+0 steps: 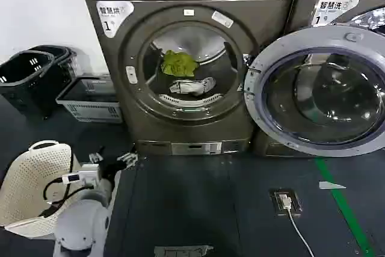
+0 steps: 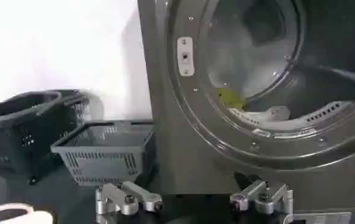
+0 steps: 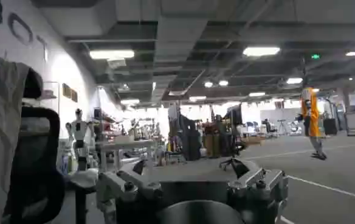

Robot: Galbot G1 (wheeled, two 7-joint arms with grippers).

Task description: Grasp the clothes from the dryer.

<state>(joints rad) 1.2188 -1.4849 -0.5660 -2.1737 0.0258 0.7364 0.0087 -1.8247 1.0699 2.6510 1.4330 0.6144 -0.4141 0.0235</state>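
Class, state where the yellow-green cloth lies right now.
In the head view, the yellow-green cloth lies inside the dryer drum, just above the white-and-grey cloth.

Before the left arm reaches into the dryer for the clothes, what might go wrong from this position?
1. The left hand is low by the floor, below the dryer opening; rising, it may strike the porthole ring.
2. The yellow-green piece and the white-and-grey piece lie close together, so one grasp might drag both or miss.
3. The open door stands on the right; a wide swing could hit it.
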